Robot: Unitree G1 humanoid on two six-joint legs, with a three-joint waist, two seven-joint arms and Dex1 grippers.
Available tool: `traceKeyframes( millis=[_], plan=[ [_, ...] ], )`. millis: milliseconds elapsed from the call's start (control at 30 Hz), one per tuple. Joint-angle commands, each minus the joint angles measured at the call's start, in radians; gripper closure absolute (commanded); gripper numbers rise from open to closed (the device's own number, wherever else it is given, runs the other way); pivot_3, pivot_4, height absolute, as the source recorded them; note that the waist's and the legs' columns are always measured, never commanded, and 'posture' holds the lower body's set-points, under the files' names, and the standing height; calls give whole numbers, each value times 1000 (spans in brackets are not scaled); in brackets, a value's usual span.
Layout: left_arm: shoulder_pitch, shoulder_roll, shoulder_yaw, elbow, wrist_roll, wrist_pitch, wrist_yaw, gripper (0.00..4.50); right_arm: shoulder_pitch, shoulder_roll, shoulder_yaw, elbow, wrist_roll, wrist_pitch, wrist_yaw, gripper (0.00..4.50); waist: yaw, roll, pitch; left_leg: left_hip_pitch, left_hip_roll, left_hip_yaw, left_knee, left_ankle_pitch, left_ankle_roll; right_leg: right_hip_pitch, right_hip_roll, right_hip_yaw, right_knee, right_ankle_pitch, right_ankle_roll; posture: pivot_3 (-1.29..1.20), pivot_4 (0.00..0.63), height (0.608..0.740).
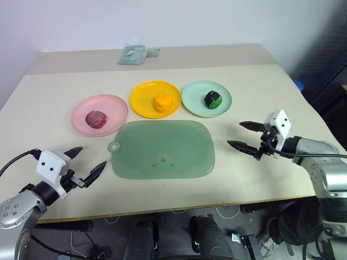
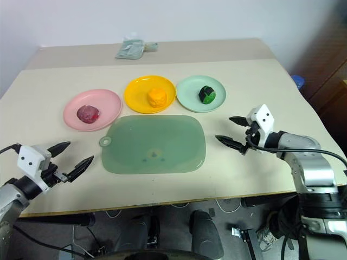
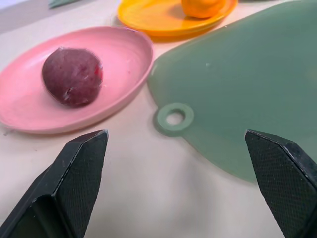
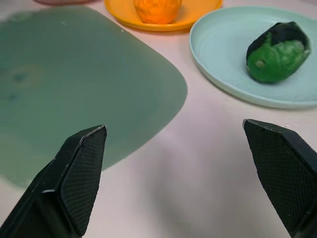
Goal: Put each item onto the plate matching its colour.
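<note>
Left claw (image 1: pixel 83 165) hangs released near the desk's (image 1: pixel 49 103) front edge, right claw (image 1: pixel 245 135) released beside the green mat (image 1: pixel 162 150). Maroon lump (image 1: pixel 96 118) sits on pink plate (image 1: pixel 81 111), orange lump (image 1: pixel 162 102) on yellow plate (image 1: pixel 142 93), green lump (image 1: pixel 212 99) on mint plate (image 1: pixel 192 92). A careless sweep could knock one off. Three lumps, three plates.

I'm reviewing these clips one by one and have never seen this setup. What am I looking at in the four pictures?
A two-armed humanoid robot at a table. Two pictures come from its head, two from its wrists, looking along the black fingers. The left claw and right claw are both open and hold nothing. On the table: a maroon lump on the pink plate, an orange lump on the yellow plate, a green-black lump on the mint plate, and a green mat in front.
</note>
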Motion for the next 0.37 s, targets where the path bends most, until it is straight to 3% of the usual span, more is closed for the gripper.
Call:
traceKeyframes(
  millis=[33, 367],
  plan=[
    [4, 1, 20, -21, -11, -9, -4, 0, 30, -8, -40, -65, 33, 24, -13, 26, 2, 0, 0, 0, 0, 0, 0, 0, 0, 0, 0, 0, 0, 0, 0, 0, 150, 740],
    [-19, -15, -30, -60, -12, 29, 26, 0, 48, 1, -41, -111, 50, 61, -50, 26, 8, 0, 0, -1, -1, 0, 0, 0, 0, 0, 0, 0, -1, 0, 0, 0, 150, 740]
  ],
)
